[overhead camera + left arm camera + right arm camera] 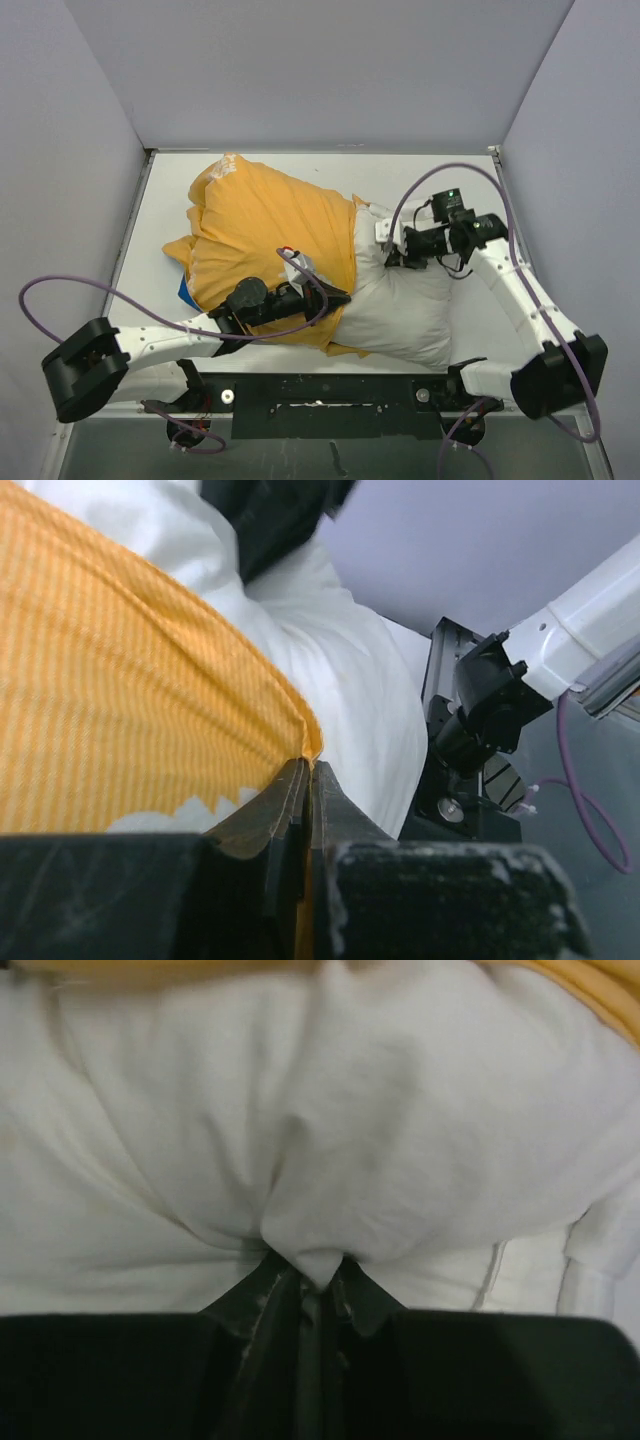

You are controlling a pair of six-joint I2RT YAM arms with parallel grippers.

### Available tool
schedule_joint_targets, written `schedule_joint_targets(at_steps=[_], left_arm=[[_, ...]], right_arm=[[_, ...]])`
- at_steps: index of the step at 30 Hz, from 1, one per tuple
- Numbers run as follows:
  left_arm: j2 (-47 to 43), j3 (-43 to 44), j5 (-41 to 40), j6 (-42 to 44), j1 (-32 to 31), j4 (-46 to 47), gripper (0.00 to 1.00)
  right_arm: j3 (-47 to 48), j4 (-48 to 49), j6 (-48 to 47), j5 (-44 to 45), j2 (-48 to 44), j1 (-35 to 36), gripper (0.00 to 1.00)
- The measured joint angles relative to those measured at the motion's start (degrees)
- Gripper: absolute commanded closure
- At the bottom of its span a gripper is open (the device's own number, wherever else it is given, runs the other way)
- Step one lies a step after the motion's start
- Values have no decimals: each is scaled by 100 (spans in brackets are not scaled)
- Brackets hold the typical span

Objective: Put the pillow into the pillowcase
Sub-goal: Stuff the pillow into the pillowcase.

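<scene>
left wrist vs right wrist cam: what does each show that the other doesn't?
Left wrist only: the left end effector shut on the yellow hem of the pillowcase, with the right arm in the background.
Right wrist only: the right end effector pinching a fold of the white pillow, plus a stitched seam on the pillow at lower right.
Both: white pillow cloth next to yellow pillowcase cloth. In the right wrist view the yellow is only a strip along the top edge.

No text can be read. A small white piece (pixel 301 265) with a red mark shows against the yellow pillowcase (pixel 260 215), but it is the left wrist camera's mount.
</scene>
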Motion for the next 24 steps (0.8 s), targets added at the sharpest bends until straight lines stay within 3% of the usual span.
schedule_joint_targets(at_steps=[2,6,8,12,16,19,24], left_arm=[[-525,-138,-52,-2,37,-374,80],[-2031,-133,-490,-238,144,-1939,52],[-2632,85,-785,-323,175,-2782,47],[-3292,1200,-1423,-525,223,-4548,46],[-2879,2778,-1814,-627,164,-5740,45],[-1899,4061,-2238,-490,-142,-6398,44],[55,5434,-2739,83,-407,-7141,42]], right_arm=[[-629,579,144,321,-588,546,100],[-1567,1058,256,522,-1805,1207,100],[-1805,1257,256,531,-1967,1213,100],[-2192,1707,146,520,-1947,1215,100],[-2192,1779,52,507,-1853,1233,100],[-2159,1768,-63,463,-1744,1266,100],[-2151,1729,-223,378,-1709,1279,100]])
